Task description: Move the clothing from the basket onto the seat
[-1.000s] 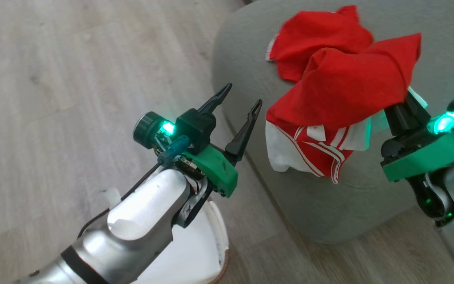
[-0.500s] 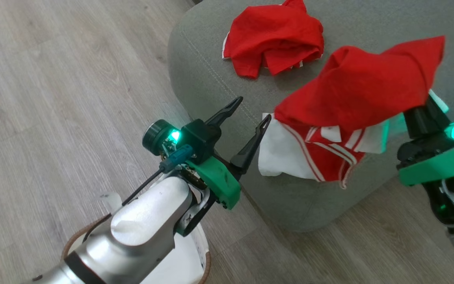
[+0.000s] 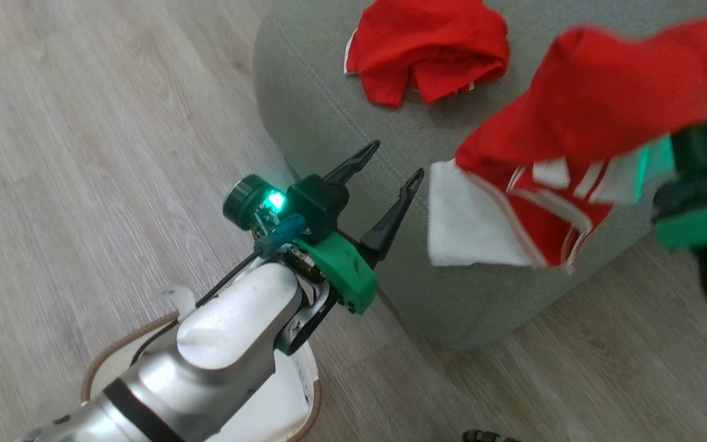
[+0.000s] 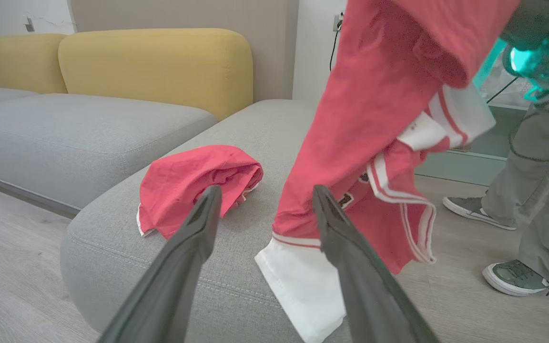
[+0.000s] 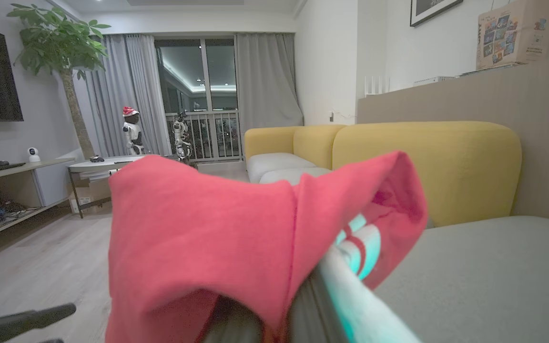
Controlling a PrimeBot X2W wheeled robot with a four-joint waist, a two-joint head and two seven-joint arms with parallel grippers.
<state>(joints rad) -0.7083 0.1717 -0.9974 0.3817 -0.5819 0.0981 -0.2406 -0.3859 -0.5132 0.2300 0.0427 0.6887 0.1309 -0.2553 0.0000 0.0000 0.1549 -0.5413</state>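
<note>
A crumpled red garment with thin white edging (image 3: pixel 430 52) (image 4: pixel 198 183) lies on the grey-green seat (image 3: pixel 329 104) (image 4: pixel 265 124). A second red garment with white panels and stripes (image 3: pixel 574 141) (image 4: pixel 374 143) (image 5: pixel 217 238) hangs over the seat's front corner. My right gripper (image 3: pixel 691 144) is shut on it, with the fingers hidden under the cloth. My left gripper (image 3: pixel 395 161) (image 4: pixel 267 190) stands open and holds nothing, just left of the hanging garment by the seat's edge. The basket (image 3: pixel 114 347) sits on the floor under my left forearm, mostly hidden.
Pale wood floor (image 3: pixel 83 153) spreads to the left of the seat. A person's legs and shoes (image 4: pixel 536 214) stand on the floor beyond the hanging garment. Yellow sofa backs (image 4: pixel 155 62) rise behind the grey cushions. A low table (image 5: pixel 98 164) stands far across the room.
My right gripper has carried the striped garment to the right and further over the seat; it is blurred now. The head camera has shifted. My left gripper stays open.
</note>
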